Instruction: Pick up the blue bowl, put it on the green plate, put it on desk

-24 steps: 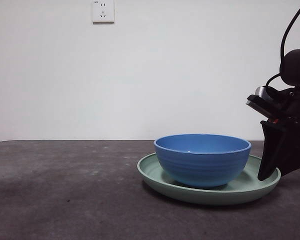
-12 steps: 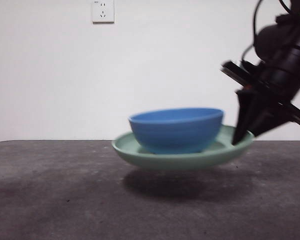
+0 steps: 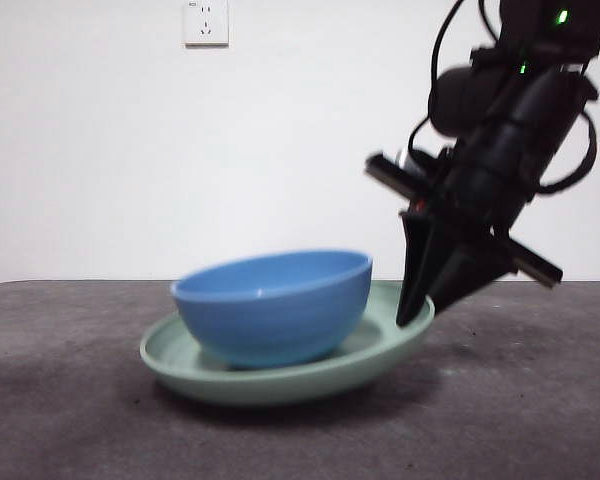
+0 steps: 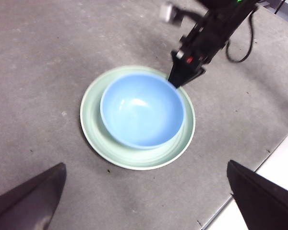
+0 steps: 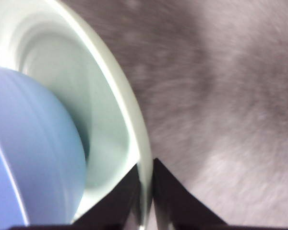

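the blue bowl (image 3: pixel 272 305) already sits in the green plate (image 3: pixel 280 378) — tilted, one edge raised. the right gripper (image 3: pixel 416 312) pinches that rim; setting it flat on the desk (image 3: pixel 60 400) remains (left gripper (image 4: pixel 149 201) waits, jaws wide).

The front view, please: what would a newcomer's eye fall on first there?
First, the blue bowl sitting in the green plate, tilted, the plate's far-right side raised while its other side is low over the desk. Next, the dark right tool, reaching down from the upper right, shut on the plate's raised rim. The left tool hangs open out of this view.
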Controlling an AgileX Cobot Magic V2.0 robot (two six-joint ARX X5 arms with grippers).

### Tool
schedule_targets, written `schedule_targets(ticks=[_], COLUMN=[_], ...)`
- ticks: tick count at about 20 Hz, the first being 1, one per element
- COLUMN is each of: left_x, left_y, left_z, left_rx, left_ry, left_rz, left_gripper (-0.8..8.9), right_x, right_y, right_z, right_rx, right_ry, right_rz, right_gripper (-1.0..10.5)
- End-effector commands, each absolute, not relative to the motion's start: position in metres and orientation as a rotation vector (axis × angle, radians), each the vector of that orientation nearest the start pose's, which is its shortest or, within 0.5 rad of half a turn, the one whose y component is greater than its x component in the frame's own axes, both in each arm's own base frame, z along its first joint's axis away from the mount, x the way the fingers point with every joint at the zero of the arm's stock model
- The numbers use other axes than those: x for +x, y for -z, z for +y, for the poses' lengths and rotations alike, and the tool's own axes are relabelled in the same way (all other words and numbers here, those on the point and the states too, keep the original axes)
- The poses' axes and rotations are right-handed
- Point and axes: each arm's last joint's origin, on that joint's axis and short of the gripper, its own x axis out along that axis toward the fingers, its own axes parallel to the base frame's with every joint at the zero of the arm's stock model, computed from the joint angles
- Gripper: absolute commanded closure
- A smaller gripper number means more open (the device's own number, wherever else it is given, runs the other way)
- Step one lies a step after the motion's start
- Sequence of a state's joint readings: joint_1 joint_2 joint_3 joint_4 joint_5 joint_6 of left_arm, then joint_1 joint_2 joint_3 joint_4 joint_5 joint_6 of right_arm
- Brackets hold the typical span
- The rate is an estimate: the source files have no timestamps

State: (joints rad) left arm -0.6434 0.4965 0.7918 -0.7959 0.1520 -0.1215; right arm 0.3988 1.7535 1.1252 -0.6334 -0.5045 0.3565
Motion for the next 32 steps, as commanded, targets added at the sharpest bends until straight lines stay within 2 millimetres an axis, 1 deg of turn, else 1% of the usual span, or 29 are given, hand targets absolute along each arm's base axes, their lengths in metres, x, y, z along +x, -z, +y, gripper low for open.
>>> schedule_targets(ticks=[1, 4, 8, 9, 10, 12, 13, 14, 17, 19, 21, 22, 23, 24, 25, 27, 29, 30, 32], left_x=[0.069, 0.069, 0.069, 0.069, 0.069, 0.069, 0.069, 0.069, 0.069, 0.068, 0.067, 0.067, 0.066, 0.065, 0.065, 0.065, 0.065, 0.065, 0.065], left_y=[-0.315, -0.315, -0.315, -0.315, -0.315, -0.315, -0.315, -0.315, -0.315, -0.315, -0.316, -0.316, -0.316, -0.316, -0.316, -0.316, -0.316, -0.316, -0.316], left_z=[-0.058, -0.058, -0.058, -0.058, -0.058, -0.058, -0.058, -0.058, -0.058, -0.057, -0.056, -0.056, -0.055, -0.055, -0.055, -0.055, -0.055, -0.055, -0.055], left_rx=[0.007, 0.007, 0.007, 0.007, 0.007, 0.008, 0.008, 0.008, 0.007, 0.006, 0.005, 0.004, 0.003, 0.002, 0.002, 0.002, 0.002, 0.002, 0.002], left_ry=[0.751, 0.751, 0.752, 0.752, 0.751, 0.752, 0.752, 0.751, 0.752, 0.752, 0.753, 0.753, 0.754, 0.754, 0.755, 0.754, 0.754, 0.755, 0.754], left_rz=[0.530, 0.530, 0.530, 0.530, 0.530, 0.530, 0.530, 0.530, 0.530, 0.526, 0.520, 0.516, 0.512, 0.510, 0.508, 0.508, 0.508, 0.508, 0.508], left_gripper=[2.51, 2.51, 2.51, 2.51, 2.51, 2.51, 2.51, 2.51, 2.51, 2.51, 2.51, 2.51, 2.51, 2.51, 2.51, 2.51, 2.51, 2.51, 2.51], right_x=[0.305, 0.307, 0.309, 0.309, 0.310, 0.310, 0.310, 0.310, 0.308, 0.305, 0.299, 0.293, 0.287, 0.277, 0.267, 0.240, 0.211, 0.192, 0.159], right_y=[-0.171, -0.165, -0.163, -0.163, -0.163, -0.163, -0.163, -0.163, -0.171, -0.185, -0.206, -0.220, -0.233, -0.248, -0.263, -0.292, -0.319, -0.332, -0.351], right_z=[0.148, 0.149, 0.149, 0.149, 0.149, 0.148, 0.148, 0.148, 0.144, 0.137, 0.129, 0.125, 0.120, 0.116, 0.112, 0.103, 0.095, 0.088, 0.074], right_rx=[0.362, 0.362, 0.358, 0.346, 0.330, 0.305, 0.301, 0.292, 0.264, 0.241, 0.212, 0.202, 0.192, 0.183, 0.183, 0.175, 0.164, 0.156, 0.127], right_ry=[-0.550, -0.544, -0.546, -0.533, -0.522, -0.502, -0.506, -0.514, -0.530, -0.535, -0.522, -0.526, -0.530, -0.525, -0.529, -0.552, -0.578, -0.577, -0.605], right_rz=[1.429, 1.444, 1.430, 1.421, 1.414, 1.406, 1.403, 1.399, 1.383, 1.343, 1.287, 1.253, 1.221, 1.188, 1.160, 1.095, 1.017, 0.970, 0.898], right_gripper=[9.4, 9.4, 9.3, 9.2, 8.7, 7.0, 6.5, 6.2, 6.2, 6.2, 6.1, 6.0, 5.8, 5.1, 4.5, 3.8, 3.7, 3.5, 3.5])
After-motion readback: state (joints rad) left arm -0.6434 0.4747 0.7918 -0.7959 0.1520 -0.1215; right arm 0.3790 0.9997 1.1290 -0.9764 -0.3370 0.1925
